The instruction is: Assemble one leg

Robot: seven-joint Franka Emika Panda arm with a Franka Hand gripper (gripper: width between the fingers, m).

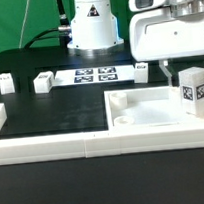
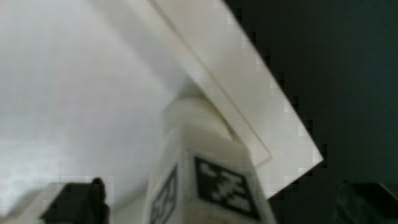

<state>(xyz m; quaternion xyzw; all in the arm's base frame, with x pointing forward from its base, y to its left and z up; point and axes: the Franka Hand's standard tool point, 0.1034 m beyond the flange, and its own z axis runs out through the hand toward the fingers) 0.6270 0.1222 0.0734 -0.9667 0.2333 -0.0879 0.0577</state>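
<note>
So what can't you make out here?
- Wrist view: the dark fingers are cut off by the picture's edge and blurred; open or shut is unclear.
- Exterior view: the coded tag on the small white block-shaped plastic leg is too small to read.

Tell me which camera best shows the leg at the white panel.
The exterior view: the leg is whole and upright, tag clear. The wrist view shows it blurred, close up and cropped, against the white panel.

No readable text; only coded tags (image 1: 197,94) on leg (image 1: 193,76), other small white blocks, marker board (image 1: 95,74).
</note>
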